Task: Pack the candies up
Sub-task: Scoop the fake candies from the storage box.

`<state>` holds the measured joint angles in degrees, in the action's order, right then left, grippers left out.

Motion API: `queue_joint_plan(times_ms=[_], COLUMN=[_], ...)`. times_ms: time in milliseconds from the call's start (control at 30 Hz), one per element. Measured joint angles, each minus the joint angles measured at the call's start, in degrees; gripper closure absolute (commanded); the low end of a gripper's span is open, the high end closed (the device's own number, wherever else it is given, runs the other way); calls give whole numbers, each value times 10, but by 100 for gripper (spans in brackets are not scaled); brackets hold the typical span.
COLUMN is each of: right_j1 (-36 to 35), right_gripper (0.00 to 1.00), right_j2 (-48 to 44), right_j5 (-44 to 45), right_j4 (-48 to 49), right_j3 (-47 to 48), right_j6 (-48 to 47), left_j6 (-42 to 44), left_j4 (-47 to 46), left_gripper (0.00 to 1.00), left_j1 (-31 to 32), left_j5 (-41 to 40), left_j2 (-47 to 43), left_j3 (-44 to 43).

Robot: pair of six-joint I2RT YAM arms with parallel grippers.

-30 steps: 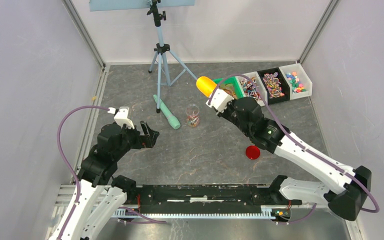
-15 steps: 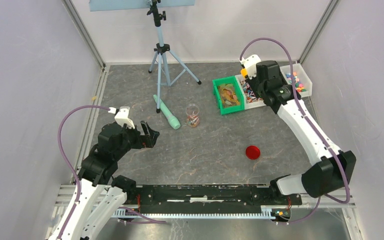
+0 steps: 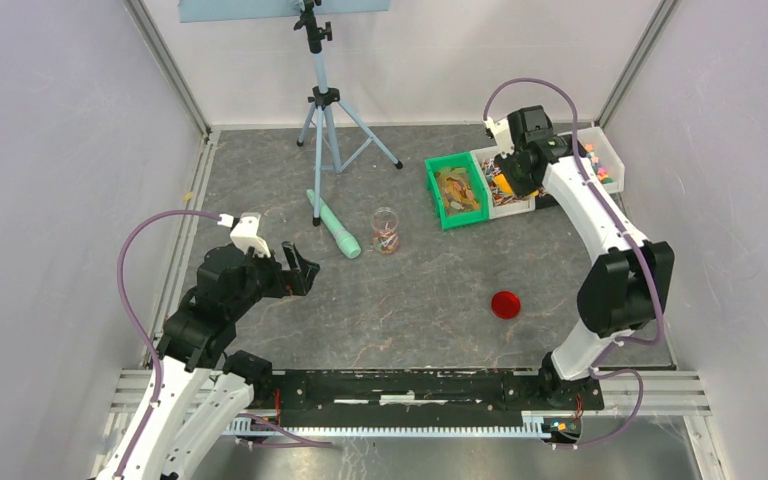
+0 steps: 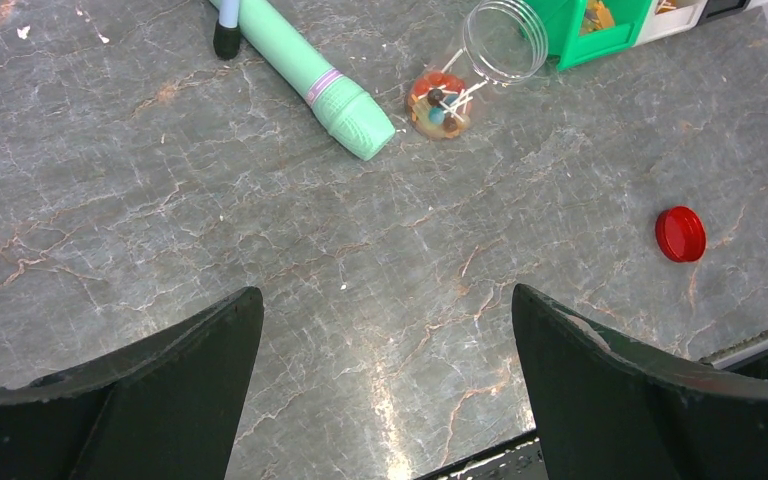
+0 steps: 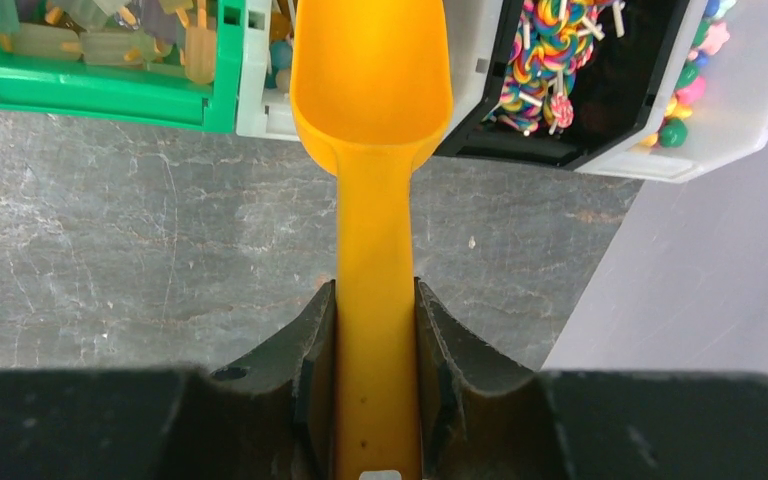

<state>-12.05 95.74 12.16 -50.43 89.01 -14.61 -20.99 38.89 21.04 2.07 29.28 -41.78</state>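
My right gripper (image 3: pixel 513 172) (image 5: pixel 375 295) is shut on the handle of the orange scoop (image 5: pixel 372 90). The scoop's bowl looks empty and hangs over the white bin (image 3: pixel 516 208) of small mixed-colour candies (image 3: pixel 492 196), which it mostly hides in the right wrist view. A clear jar (image 3: pixel 385 230) (image 4: pixel 480 55) stands mid-table with a few sweets (image 4: pixel 438 105) in its bottom. The red lid (image 3: pixel 505 304) (image 4: pixel 680 234) lies apart on the table. My left gripper (image 3: pixel 303 270) (image 4: pixel 385 292) is open and empty, above bare table left of the jar.
A green bin (image 3: pixel 455 190) (image 5: pixel 90 85), a black bin of swirl lollipops (image 5: pixel 560 150) and another white bin (image 3: pixel 605 150) (image 5: pixel 750 100) flank the candy bin. A mint-green cylinder (image 3: pixel 335 225) (image 4: pixel 305 75) lies left of the jar. A tripod (image 3: pixel 325 100) stands at the back.
My right arm has swung the scoop from the table's middle near the jar back right to the bins, then settled over the white candy bin. The left arm has not moved.
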Motion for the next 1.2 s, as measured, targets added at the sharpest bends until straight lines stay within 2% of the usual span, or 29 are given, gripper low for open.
queue_joint_plan(times_ms=[200,433,833,1200], right_j1=[-2,-2,-2,-2], right_gripper=[100,100,100,100], right_j2=[44,58,116,156], right_j5=[24,57,44,29], right_j4=[-42,-68,-88,-63], right_j3=[57,60,96,118], right_j6=[9,9,7,-2], left_j6=[0,0,0,0], left_j4=[0,0,0,0], left_gripper=[0,0,0,0], left_j1=[0,0,0,0], left_j5=[0,0,0,-2], left_j2=[0,0,0,-5], left_j3=[0,0,0,0])
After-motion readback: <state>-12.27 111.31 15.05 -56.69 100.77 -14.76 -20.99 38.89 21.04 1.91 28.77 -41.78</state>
